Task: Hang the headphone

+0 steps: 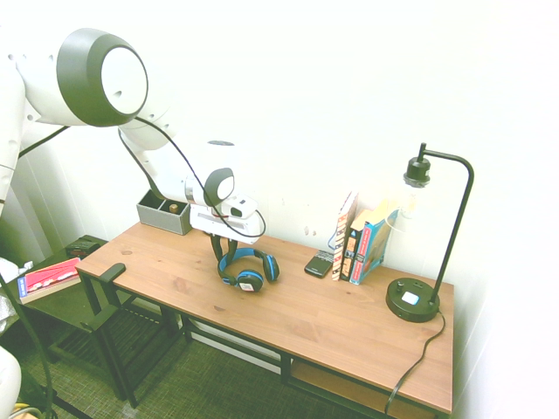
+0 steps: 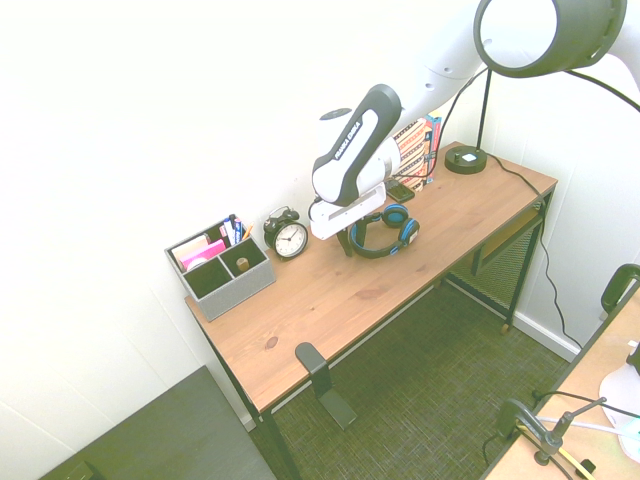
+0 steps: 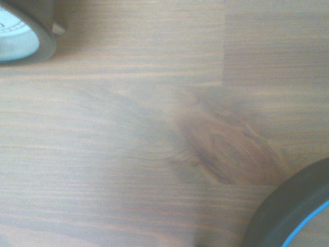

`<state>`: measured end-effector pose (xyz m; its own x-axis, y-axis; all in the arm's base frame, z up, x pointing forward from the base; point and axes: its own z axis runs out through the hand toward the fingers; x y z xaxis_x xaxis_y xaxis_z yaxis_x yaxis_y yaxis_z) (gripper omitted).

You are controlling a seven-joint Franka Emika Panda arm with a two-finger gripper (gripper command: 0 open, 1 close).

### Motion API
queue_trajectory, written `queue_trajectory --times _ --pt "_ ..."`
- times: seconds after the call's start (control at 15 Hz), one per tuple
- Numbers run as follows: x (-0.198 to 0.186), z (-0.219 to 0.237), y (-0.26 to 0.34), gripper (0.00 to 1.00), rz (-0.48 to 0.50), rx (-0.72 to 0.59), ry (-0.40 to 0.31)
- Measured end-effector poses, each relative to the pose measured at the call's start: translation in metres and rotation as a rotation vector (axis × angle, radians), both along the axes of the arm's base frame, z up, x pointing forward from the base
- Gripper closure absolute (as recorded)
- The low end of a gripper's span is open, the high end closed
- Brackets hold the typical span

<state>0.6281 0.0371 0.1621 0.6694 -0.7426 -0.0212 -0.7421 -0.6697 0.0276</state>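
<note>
The headphone (image 1: 251,267) (image 2: 388,231), with a blue headband and black ear cups, lies flat on the wooden desk (image 1: 314,319) (image 2: 320,300) near the back middle. My gripper (image 1: 220,251) (image 2: 347,243) is above the desk surface at the headband's end, on the alarm clock's side. The fingers show below the white hand, but a grip on the band cannot be made out. A black arc with blue trim (image 3: 295,216) shows in the wrist view. A black hook-shaped hanger (image 1: 110,272) (image 2: 312,362) is clamped to the desk's front edge.
A black alarm clock (image 2: 289,237) (image 3: 18,36) stands just beside the gripper. A grey organizer (image 1: 163,212) (image 2: 220,268) sits at the desk's end. At the other end are a phone (image 1: 319,264), upright books (image 1: 362,240) and a black desk lamp (image 1: 415,301) (image 2: 465,158).
</note>
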Motion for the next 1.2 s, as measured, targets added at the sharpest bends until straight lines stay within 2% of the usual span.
queue_trajectory --times 0.27,0.4,0.53,0.67,0.8,0.93,1.2 --pt "0.002 0.004 -0.002 1.00 -0.032 0.005 0.004" --pt "0.004 0.013 -0.003 1.00 -0.080 0.028 0.001" --pt "0.007 0.043 0.000 1.00 -0.163 0.073 -0.015" --pt "0.004 0.093 0.003 1.00 -0.280 0.129 -0.037" --pt "-0.019 0.135 0.011 1.00 -0.349 0.168 -0.047" --pt "-0.056 0.156 0.034 1.00 -0.347 0.186 -0.033" --pt "-0.145 0.142 0.099 1.00 -0.288 0.192 0.002"
